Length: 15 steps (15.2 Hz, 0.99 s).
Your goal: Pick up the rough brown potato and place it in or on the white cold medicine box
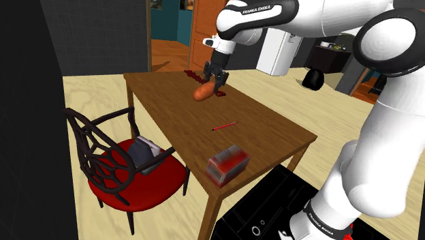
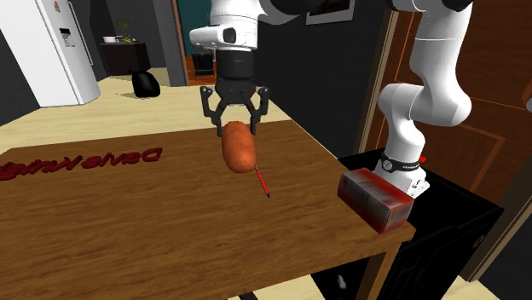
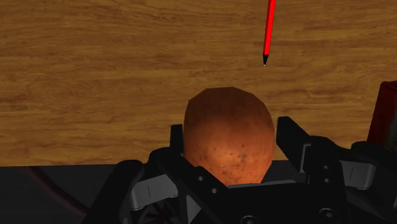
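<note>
We see the potato (image 2: 239,145) clamped between the two fingers of the claw (image 1: 213,82). Its long axis runs along the fingers, and its free end points down at the table (image 2: 128,230), from which it seems to be just lifted. The medicine box (image 2: 375,198), drawn here red with a pale top, lies well apart from the claw, at the table corner nearest the stand (image 1: 272,211). The red pen (image 2: 263,181) lies between claw and box. We judge the carry must go over the pen toward the stand.
</note>
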Motion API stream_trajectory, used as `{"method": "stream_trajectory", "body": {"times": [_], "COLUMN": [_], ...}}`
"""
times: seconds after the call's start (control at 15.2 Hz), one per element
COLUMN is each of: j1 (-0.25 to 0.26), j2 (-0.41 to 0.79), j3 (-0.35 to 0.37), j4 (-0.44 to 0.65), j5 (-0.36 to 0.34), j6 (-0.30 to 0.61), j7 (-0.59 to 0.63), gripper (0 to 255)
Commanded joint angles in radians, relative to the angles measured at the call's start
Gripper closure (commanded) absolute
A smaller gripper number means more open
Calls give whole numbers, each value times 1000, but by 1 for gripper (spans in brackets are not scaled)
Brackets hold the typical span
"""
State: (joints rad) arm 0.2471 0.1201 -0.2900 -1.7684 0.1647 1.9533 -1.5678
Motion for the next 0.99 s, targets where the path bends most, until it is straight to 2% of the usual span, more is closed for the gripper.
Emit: {"method": "stream_trajectory", "body": {"times": [0.0, 0.46, 0.92], "j1": [20, 55, 71], "j2": [-84, -352, -608], "j3": [8, 66, 151], "j4": [-104, -391, -619], "j5": [-26, -100, -128], "j6": [27, 67, 49], "j7": [31, 152, 273], "gripper": [255, 255, 255]}}
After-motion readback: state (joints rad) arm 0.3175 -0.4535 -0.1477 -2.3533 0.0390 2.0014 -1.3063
